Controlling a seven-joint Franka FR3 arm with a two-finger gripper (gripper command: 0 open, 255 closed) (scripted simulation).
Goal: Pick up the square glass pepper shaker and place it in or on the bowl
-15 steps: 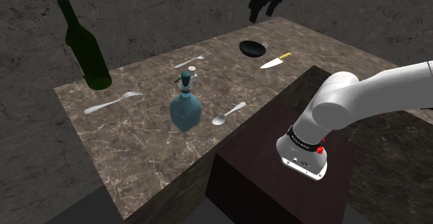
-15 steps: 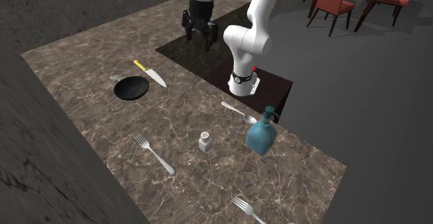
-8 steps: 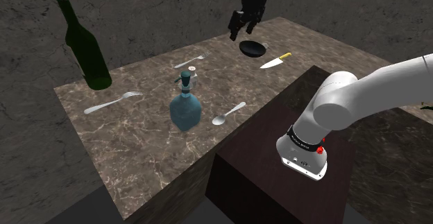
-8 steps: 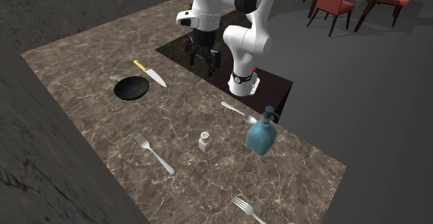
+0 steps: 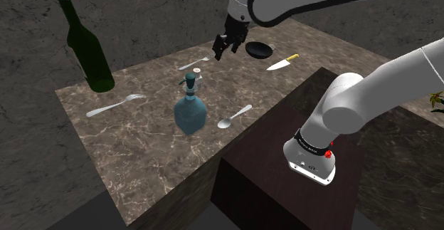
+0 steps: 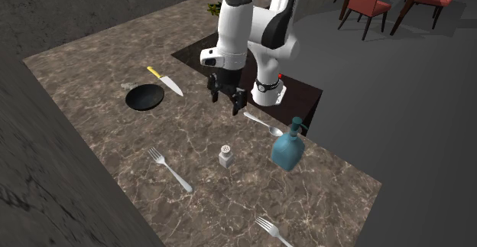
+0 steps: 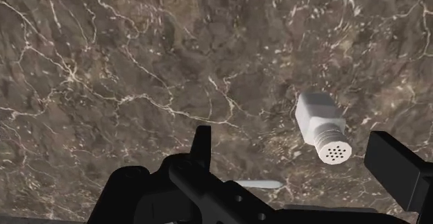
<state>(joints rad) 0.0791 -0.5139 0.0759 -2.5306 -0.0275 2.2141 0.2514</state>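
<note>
The pepper shaker [image 5: 196, 72] [image 6: 226, 156] is a small white square bottle with a perforated cap, standing upright on the marble counter. The bowl [image 5: 260, 50] [image 6: 144, 97] is a shallow black dish near the counter's far end. My black gripper [image 5: 222, 48] [image 6: 227, 96] hangs open in the air between the two, well above the counter and holding nothing. In the wrist view the shaker [image 7: 320, 127] lies far below, nearer one of the spread fingers [image 7: 395, 167], and the gripper [image 7: 291, 146] touches nothing.
A yellow-handled knife [image 5: 282, 63] [image 6: 166, 81] lies beside the bowl. A blue soap dispenser [image 5: 191, 107] [image 6: 289, 144] and a spoon [image 5: 235, 116] [image 6: 264, 123] sit near the shaker. Forks [image 5: 198, 61] [image 6: 170, 169] lie around it. A green bottle [image 5: 87, 47] stands at the far corner.
The arm has swung down from high over the stand, past the bowl, toward the shaker. The fingers stayed open. Nothing on the counter moved.
</note>
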